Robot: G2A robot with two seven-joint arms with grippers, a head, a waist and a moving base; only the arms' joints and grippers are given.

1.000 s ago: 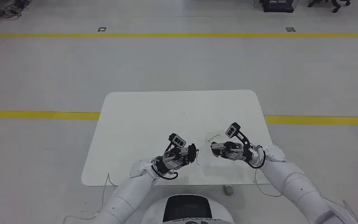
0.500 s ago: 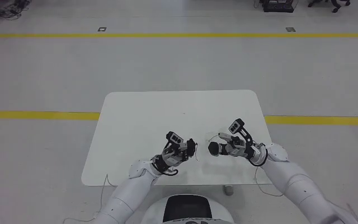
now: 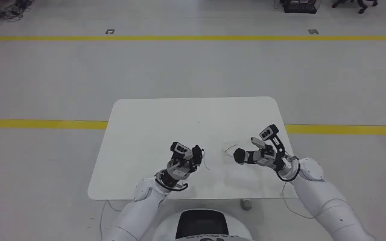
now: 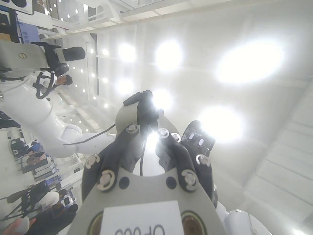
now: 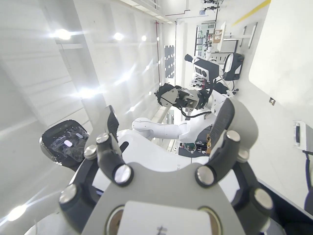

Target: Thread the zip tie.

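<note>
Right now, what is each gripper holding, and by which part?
The left gripper pinches the thin dark zip tie; where along it cannot be told. The right gripper is open, holding nothing.

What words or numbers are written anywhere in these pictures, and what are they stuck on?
Left wrist sticker: the print is upside down and cut off by the picture's edge, so it cannot be read whole.
Right wrist sticker: the tip of one mark shows, unreadable.
Floor plates: too small to tell if they carry any print.
No other words or numbers can be read.
</note>
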